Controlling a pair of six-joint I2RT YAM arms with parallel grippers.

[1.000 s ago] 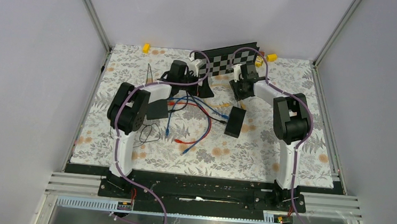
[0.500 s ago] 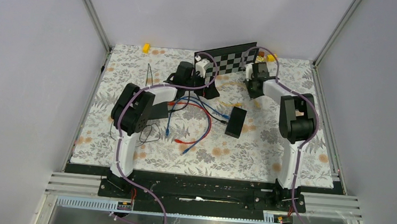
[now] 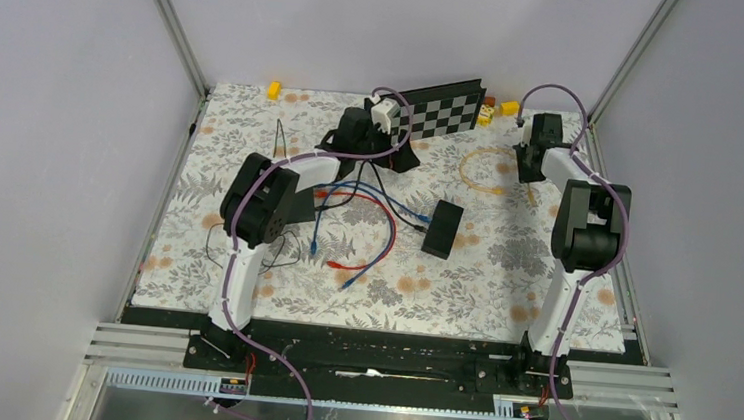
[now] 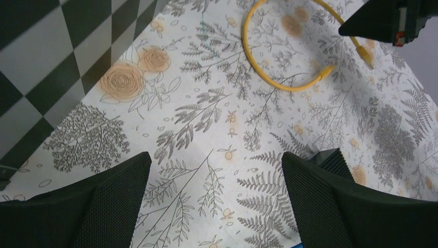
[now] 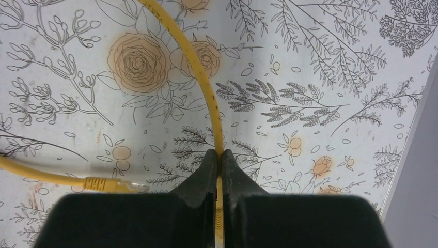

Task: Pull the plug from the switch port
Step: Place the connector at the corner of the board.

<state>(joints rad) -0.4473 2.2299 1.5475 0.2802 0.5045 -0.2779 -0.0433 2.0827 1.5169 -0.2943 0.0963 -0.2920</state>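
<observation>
Grey walls (image 3: 56,95), floral mat (image 3: 483,279); left end effector (image 4: 214,160) agape, right end effector (image 5: 218,157) tight on yellow cable (image 5: 205,88)

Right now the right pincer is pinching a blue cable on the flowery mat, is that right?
Not quite. The cable is yellow, not blue. The right wrist view shows the right pincer pinching the yellow cable on the flowery mat.

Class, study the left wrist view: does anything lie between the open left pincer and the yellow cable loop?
Nothing visible does. Only bare flower-printed mat lies between the left pincer and the thin yellow cable loop. The right pincer is shut on that cable beyond the loop, out of the path.
</observation>
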